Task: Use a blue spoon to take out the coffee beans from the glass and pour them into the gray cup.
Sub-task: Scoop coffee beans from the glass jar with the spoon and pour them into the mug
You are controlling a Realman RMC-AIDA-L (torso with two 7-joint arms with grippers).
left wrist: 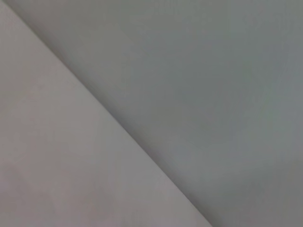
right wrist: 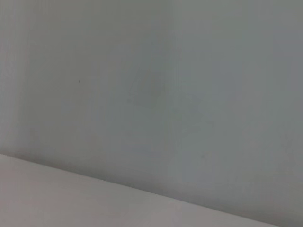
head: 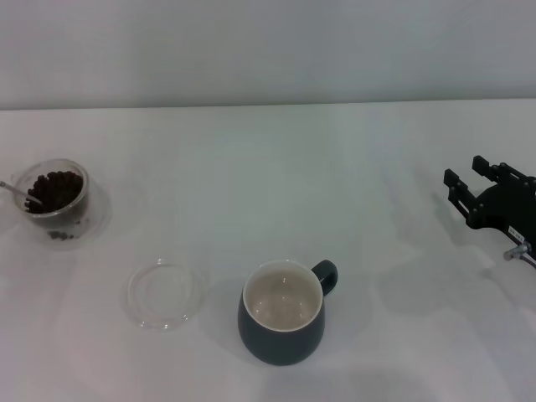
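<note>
Head view: my right claw (head: 469, 186) hovers at the far right over the white counter (head: 268, 167), well apart from everything; two fingertips show w/ a gap between them, so I judge it spread, holding nothing. My left claw is not in view. The glass (head: 57, 194) sits at the far left, heaped w/ the coffee beans (head: 55, 189); a few beans look to lie low at its base, inside or outside I cannot tell. The blue spoon (head: 15, 189) rests in the glass, its thin end sticking out toward the left edge. The gray cup (head: 282, 314) stands near front centre, upright, cream inside bare, handle pointing to my right and away. A flat clear glass dish (head: 166, 294) lies just left of the cup, apart from it. Left wrist view: only counter surface and wall, no task item, no fingers. Right wrist view: same, counter edge and wall only. Judgement: task at start, no beans moved yet; step in hand is moving the spoon, already gripped by my left claw. Next move calls for scooping up beans with the spoon w/o tipping the glass.
</note>
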